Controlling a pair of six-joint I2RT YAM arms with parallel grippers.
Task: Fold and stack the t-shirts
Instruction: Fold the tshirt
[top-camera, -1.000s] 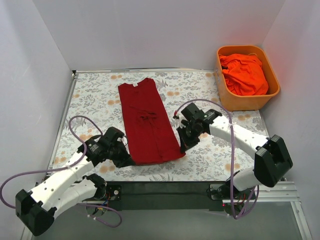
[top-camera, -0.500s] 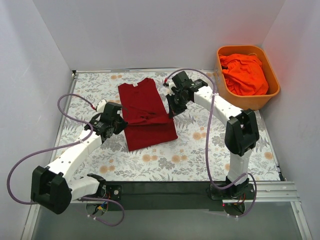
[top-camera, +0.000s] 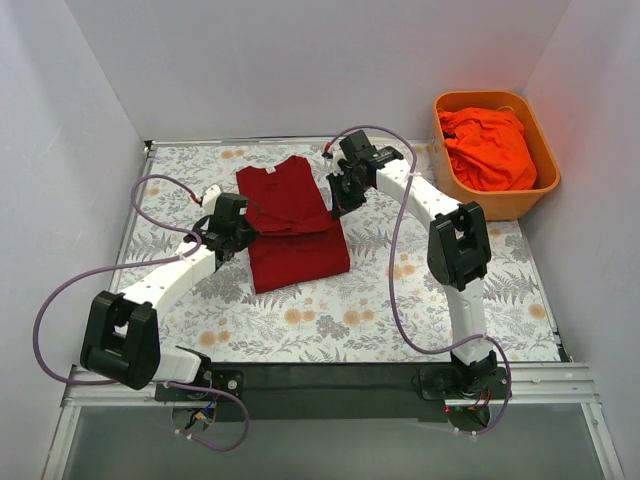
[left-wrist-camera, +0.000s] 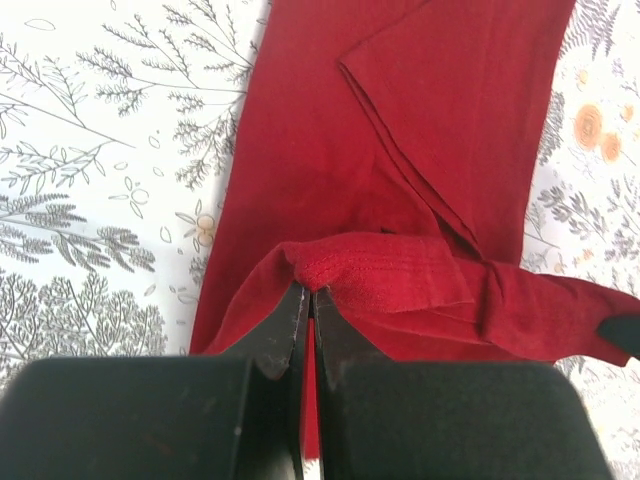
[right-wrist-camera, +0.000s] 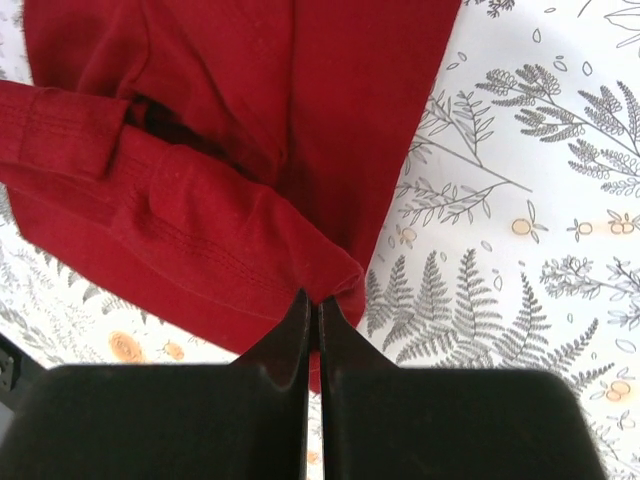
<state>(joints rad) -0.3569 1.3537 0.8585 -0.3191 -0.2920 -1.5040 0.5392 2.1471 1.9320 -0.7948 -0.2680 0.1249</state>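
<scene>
The dark crimson t-shirt (top-camera: 295, 225) lies on the floral table, its lower part folded up only to its middle. My left gripper (top-camera: 243, 222) is shut on the hem's left corner (left-wrist-camera: 330, 270). My right gripper (top-camera: 335, 200) is shut on the hem's right corner (right-wrist-camera: 330, 275). Both hold the hem a little above the shirt's body, across its middle. The shirt takes up the middle and upper right of the left wrist view (left-wrist-camera: 430, 150) and the upper left of the right wrist view (right-wrist-camera: 250, 120). The bright orange-red t-shirt (top-camera: 490, 148) lies crumpled in the tub at the back right.
The rigid orange plastic tub (top-camera: 545, 185) stands at the table's back right corner, next to the right wall. The floral tablecloth (top-camera: 400, 300) covers the table. White walls close the left, back and right sides.
Both grippers have carried the shirt's bottom hem from the near edge up toward the collar, folding the shirt's lower part up to its middle. Both arms now reach far over the table.
</scene>
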